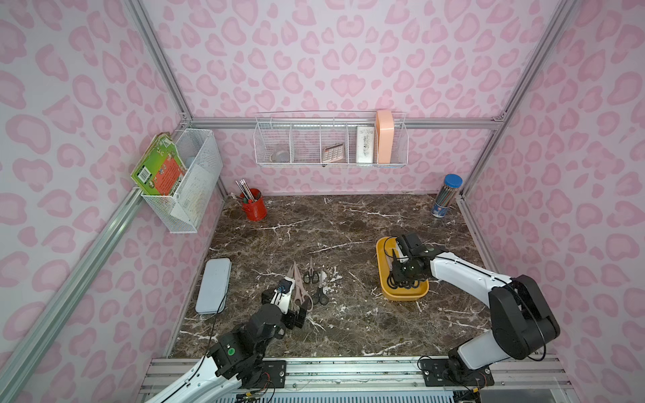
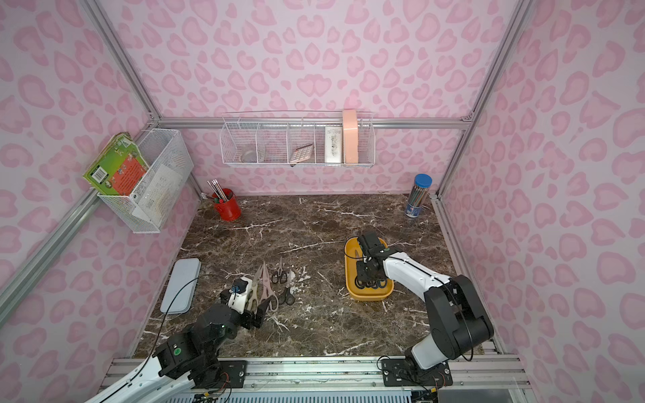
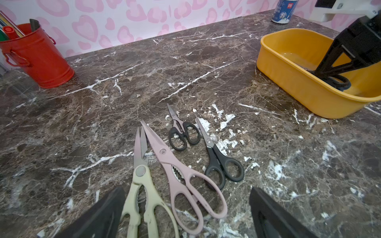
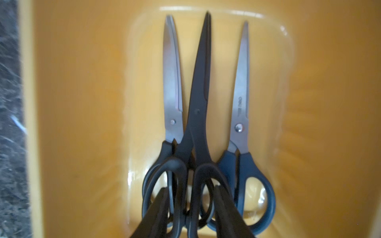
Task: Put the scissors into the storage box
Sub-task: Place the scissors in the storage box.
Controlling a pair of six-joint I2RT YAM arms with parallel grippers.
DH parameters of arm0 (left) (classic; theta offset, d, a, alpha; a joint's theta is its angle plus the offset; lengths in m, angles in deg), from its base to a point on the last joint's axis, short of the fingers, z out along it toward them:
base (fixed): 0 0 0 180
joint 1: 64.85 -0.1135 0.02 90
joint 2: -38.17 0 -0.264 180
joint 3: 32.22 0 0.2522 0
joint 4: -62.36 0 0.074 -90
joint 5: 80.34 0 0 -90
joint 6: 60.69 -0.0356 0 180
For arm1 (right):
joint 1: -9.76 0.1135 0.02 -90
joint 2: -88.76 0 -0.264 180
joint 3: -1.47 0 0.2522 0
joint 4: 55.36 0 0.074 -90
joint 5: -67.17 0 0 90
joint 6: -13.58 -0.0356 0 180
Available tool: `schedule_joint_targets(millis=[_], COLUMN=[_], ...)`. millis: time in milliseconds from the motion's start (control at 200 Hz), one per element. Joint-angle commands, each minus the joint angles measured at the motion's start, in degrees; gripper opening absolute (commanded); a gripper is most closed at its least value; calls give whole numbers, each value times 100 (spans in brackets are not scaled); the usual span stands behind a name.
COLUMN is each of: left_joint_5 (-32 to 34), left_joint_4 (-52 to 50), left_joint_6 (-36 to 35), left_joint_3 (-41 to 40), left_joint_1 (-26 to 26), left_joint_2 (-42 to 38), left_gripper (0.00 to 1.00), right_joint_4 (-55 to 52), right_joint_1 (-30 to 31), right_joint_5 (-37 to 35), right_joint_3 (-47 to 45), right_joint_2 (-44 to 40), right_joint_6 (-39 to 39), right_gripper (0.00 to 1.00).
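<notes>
Now: left claw (image 3: pixel 186 189) agape above marble top (image 3: pixel 206 61); right claw (image 4: pixel 189 188) parted over matte-black scissors (image 4: pixel 201 92) inside glossy yellow storage box (image 4: pixel 82 103).

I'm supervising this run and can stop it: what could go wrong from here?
The right pincer sits at the handle loops of the black scissors inside the storage box; lifting could snag and drag them out. The open left pincer hovers over the cream scissors and pink scissors, lying close together; closing might catch both or push one aside.
</notes>
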Motion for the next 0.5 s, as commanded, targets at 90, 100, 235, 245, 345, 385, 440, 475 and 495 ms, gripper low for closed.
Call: schedule_joint_targets(millis=[90,100,235,245,345,385,440,475,495], left_joint_5=[967,1035,1074,1044,656,508,388,215,104], left_joint_4=[-315,-407,-1450,-1534,-2154,-2392,-2853,-2961,-2960], left_joint_6=[929,1042,2022,2073,2617,2915,3432,3487,3433], left_joint_3=[395,451,1282,1348,1989,2229,2567,2733,2813], left_joint_1=[-11,-12,-13,-14,-16,-27,-50,-73,-75], left_joint_2=[193,221,887,962,1815,2210,2756,3057,3227], left_gripper=[97,96,87,87,85,85,85,84,84], right_joint_4=[431,496,2179,2344,3425,3760,4150,4166,4188], right_joint_1=[112,127,373,392,810,1067,1479,1744,1835], right_joint_5=[-211,-208,321,386,604,474,162,-168,-375], right_joint_3=[-106,-168,-1607,-1719,-2679,-2958,-3267,-3347,-3384], right_joint_2=[-778,-854,-2048,-2147,-2893,-3117,-3348,-3460,-3520], right_joint_6=[408,445,965,968,953,1015,1190,1255,1266], right_gripper=[46,47,63,64,76,78,79,80,80])
